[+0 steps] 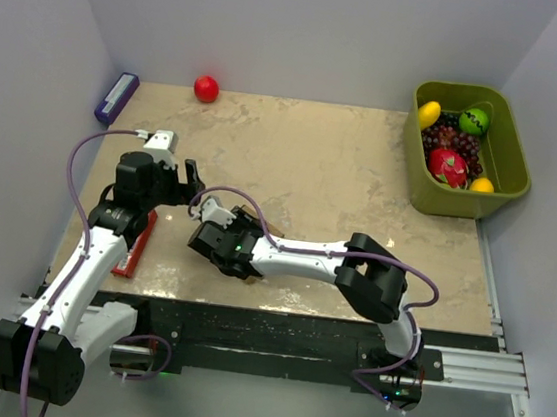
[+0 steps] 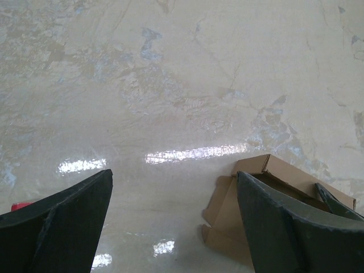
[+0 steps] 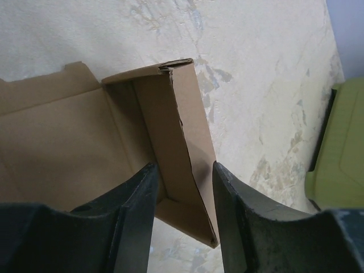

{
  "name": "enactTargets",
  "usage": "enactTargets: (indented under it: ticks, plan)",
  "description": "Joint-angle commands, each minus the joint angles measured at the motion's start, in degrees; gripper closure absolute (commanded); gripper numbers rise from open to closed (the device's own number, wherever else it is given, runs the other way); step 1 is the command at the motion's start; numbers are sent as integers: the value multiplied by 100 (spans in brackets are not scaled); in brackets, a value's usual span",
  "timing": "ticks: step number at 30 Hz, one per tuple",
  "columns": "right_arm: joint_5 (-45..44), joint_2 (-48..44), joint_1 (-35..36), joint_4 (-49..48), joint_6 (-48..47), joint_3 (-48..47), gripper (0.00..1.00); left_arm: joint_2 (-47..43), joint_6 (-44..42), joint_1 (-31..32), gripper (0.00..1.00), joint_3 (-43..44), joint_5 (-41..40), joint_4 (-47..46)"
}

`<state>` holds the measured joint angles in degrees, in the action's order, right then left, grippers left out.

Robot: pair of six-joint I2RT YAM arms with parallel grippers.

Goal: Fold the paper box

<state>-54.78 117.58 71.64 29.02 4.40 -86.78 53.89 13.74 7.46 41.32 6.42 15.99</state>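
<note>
Well, green bin [image 1: 450,201] holds fruit [image 1: 449,166] — left gripper [image 2: 173,173] gapes empty; right gripper [image 3: 183,168] straddles a paper box [image 3: 68,136] wall, grip unclear.

The table [image 1: 344,166] holds a red ball [image 1: 206,89] and a purple box [image 1: 116,97] at the far edge, a green bin [image 1: 431,198] of fruit [image 1: 449,166] far right, and a red packet [image 1: 137,245] near left.

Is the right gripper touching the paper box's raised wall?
Cannot tell. In the right wrist view the right gripper straddles the raised wall of the paper box, but its fingers cover the places where contact would show.
</note>
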Motion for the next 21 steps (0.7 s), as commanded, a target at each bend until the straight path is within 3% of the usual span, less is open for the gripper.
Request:
enactTargets:
  ticks: [1,11,16,21]
  plan:
    - [-585,81,35,-168,-282,-225,56,-63,-117,-34,7,-54,35,-105]
    - [-946,186,26,-449,-659,-181,62,-28,-117,-35,7,-63,62,-113]
    - [-929,248,26,-528,-757,-216,74,-19,-117,-26,7,-63,70,-105]
    - [-990,248,26,-458,-748,-208,79,-19,-117,-34,7,-72,62,-113]
